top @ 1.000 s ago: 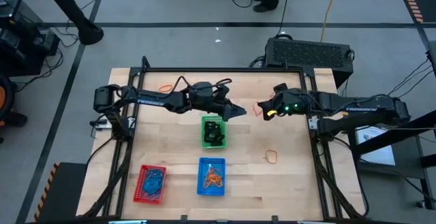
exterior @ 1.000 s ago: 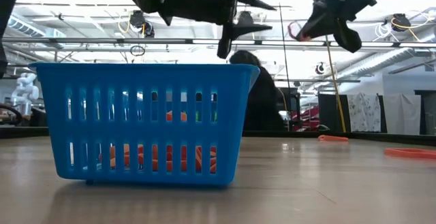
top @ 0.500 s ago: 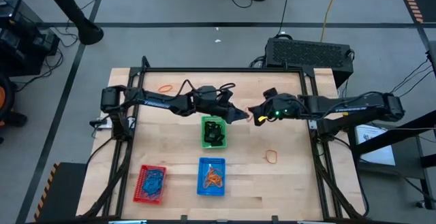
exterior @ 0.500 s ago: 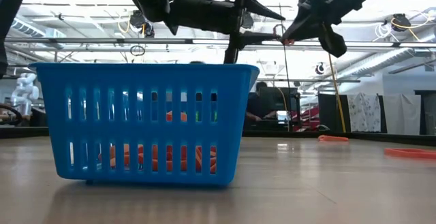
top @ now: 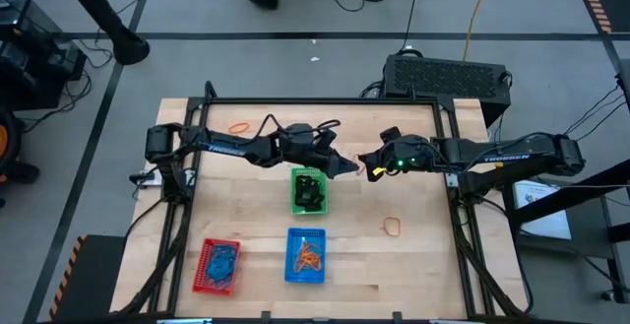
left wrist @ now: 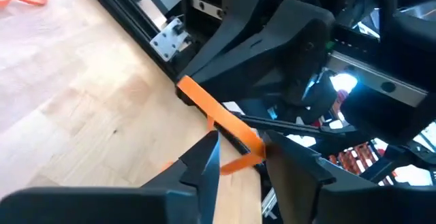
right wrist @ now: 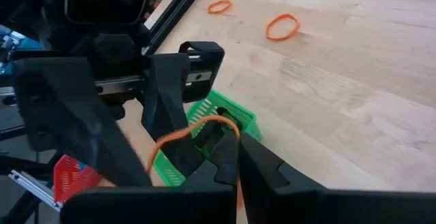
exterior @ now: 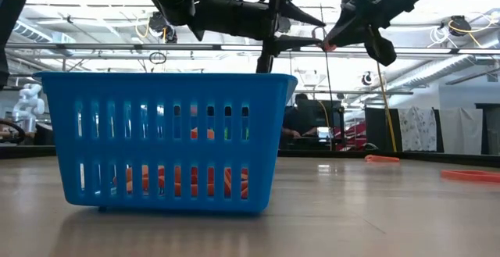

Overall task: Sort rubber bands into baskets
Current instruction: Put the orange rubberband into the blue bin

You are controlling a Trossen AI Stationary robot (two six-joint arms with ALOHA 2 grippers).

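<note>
From above, the left gripper [top: 351, 167] and the right gripper [top: 363, 160] meet over the wooden bench [top: 423, 255], just past the small green plastic mesh basket [top: 307, 190]. The red mesh basket [top: 219, 266] and blue mesh basket [top: 305, 256] sit nearer the front edge.

From the left wrist, the left jaws stand apart around a thin orange rubber band [left wrist: 221, 118].

From the right wrist, the right jaws are clenched on that band [right wrist: 197, 125].

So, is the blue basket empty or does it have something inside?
Not empty. The blue basket holds orange rubber bands, seen from above and through its slots in the low view.
</note>
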